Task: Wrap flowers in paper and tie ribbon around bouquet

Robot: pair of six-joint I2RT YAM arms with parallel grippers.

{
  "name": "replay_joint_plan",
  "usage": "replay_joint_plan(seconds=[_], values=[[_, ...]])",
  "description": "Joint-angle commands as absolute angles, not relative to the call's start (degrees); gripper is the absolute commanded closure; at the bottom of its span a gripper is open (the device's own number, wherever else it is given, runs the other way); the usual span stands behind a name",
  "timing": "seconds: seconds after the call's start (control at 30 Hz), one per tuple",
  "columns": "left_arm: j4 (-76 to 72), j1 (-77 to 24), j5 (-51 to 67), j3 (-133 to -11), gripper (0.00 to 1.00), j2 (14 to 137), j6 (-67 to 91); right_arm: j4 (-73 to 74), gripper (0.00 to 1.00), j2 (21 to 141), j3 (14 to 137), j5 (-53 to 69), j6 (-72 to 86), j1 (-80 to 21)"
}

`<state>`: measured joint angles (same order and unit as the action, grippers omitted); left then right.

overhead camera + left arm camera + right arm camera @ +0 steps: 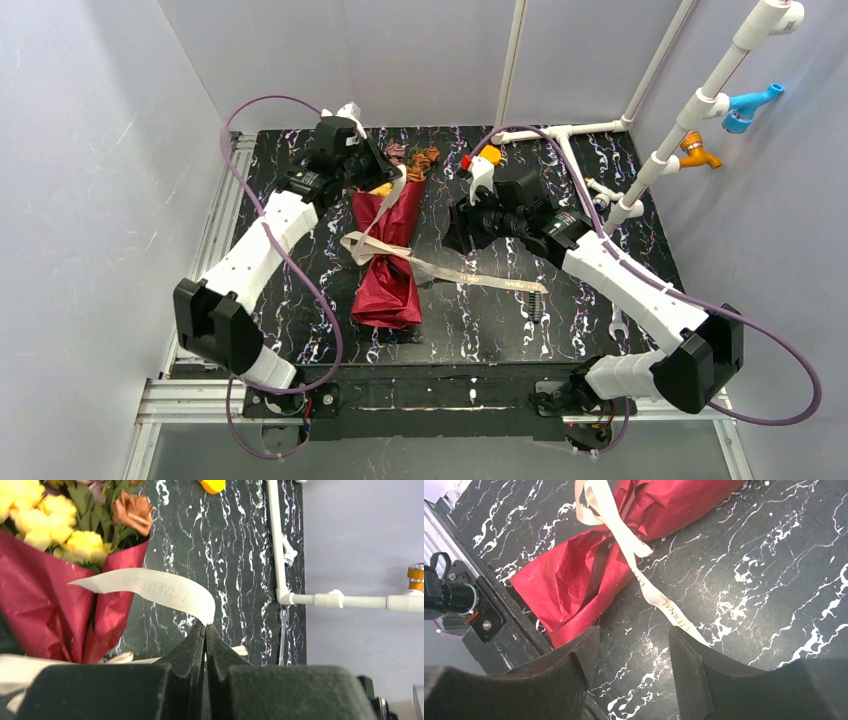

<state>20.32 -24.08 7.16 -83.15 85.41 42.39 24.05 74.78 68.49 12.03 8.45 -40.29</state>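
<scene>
The bouquet (388, 262) lies on the black marbled table, a cone of red paper (569, 580) with its wide end pointing to the back. Yellow and pink-brown flowers (65, 525) stick out of that end. The beige ribbon (372, 250) crosses the cone's waist in a loose loop. One tail (664, 605) trails right across the table. The other end (150, 585) rises to my left gripper (205, 625), which is shut on it beside the blooms. My right gripper (634, 640) hovers open over the table to the right of the cone, holding nothing.
A white pipe frame (560, 130) with orange and blue fittings runs along the back right. A small orange piece (490, 153) lies near the back. A wrench (618, 325) and a small dark ribbed part (537, 305) lie at the front right.
</scene>
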Motion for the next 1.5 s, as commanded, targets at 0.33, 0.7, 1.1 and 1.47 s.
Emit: replay_joint_plan(seconds=[0.33, 0.7, 1.1, 1.47], values=[[11.7, -25.1, 7.8, -91.7, 1.0, 100.0, 52.5, 13.7, 0.37, 73.3, 61.4, 13.6, 10.6, -40.3], [23.0, -25.3, 10.4, -99.6, 0.56, 106.1, 45.5, 3.0, 0.34, 79.6, 61.1, 20.2, 12.9, -40.7], [37.8, -24.2, -1.8, -103.8, 0.27, 96.9, 15.5, 7.1, 0.31, 90.1, 69.9, 16.6, 1.0, -48.4], [37.4, -15.7, 2.6, -78.1, 0.19, 73.9, 9.4, 12.5, 0.33, 103.1, 79.5, 13.6, -10.8, -48.8]])
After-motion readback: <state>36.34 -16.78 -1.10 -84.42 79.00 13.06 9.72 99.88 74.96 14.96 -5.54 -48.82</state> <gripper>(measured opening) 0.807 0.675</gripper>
